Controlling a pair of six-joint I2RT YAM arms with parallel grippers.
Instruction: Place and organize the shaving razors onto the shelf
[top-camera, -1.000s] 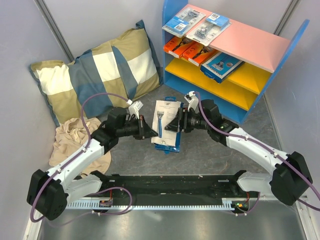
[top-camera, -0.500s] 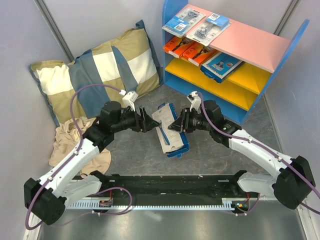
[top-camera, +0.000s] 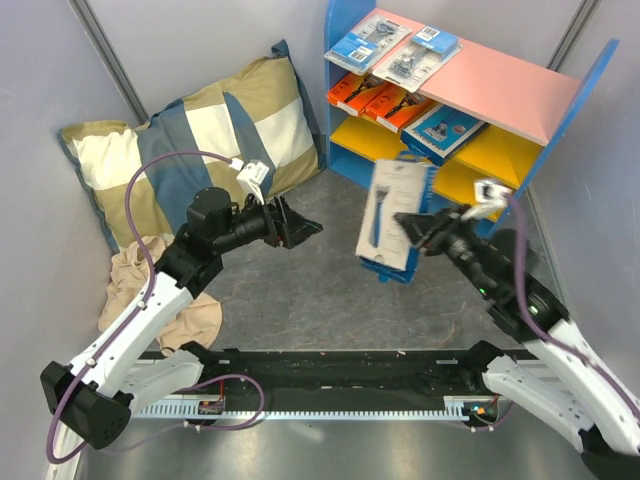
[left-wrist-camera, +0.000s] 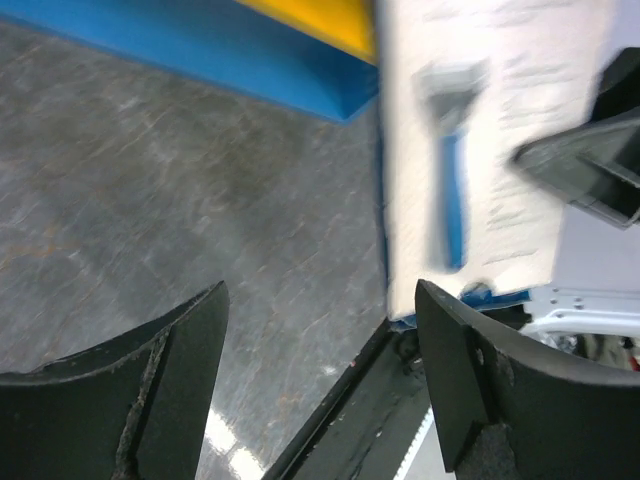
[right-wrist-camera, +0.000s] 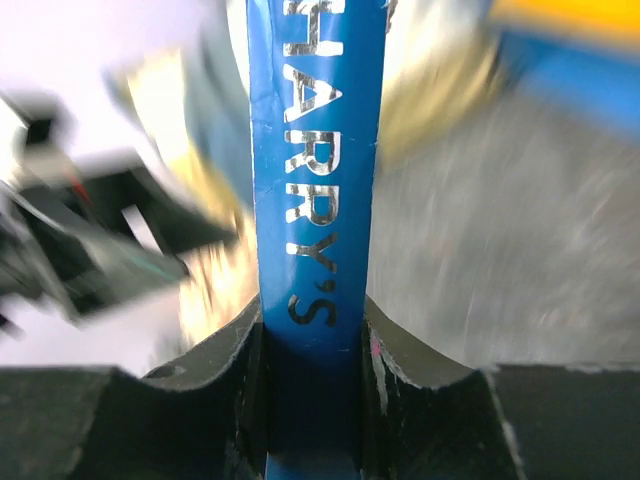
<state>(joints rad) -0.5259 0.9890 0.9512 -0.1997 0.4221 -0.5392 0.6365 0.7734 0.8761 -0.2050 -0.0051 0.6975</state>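
Note:
My right gripper (top-camera: 413, 231) is shut on a blue-and-white razor box (top-camera: 389, 214), held upright in the air in front of the shelf (top-camera: 512, 92). In the right wrist view the box's blue edge (right-wrist-camera: 316, 190) sits clamped between the fingers (right-wrist-camera: 222, 352). My left gripper (top-camera: 301, 228) stands open and empty, well to the left of the box. The left wrist view shows that box (left-wrist-camera: 480, 150) beyond the open gripper (left-wrist-camera: 320, 300). On the shelf lie two clear blister razor packs (top-camera: 366, 40) on the pink top, orange boxes (top-camera: 366, 98) and a blue-and-white box (top-camera: 443, 130) on the yellow board.
A checked pillow (top-camera: 190, 150) leans in the back left corner, with a beige cloth (top-camera: 150, 287) in front of it. Grey walls close in on both sides. A black rail (top-camera: 330, 365) runs along the near edge. The shelf's blue side panel (top-camera: 566, 105) stands near the right arm.
The left gripper opened, let go of the razor box and rose. The right gripper closed on the box and carried it up and right toward the shelf.

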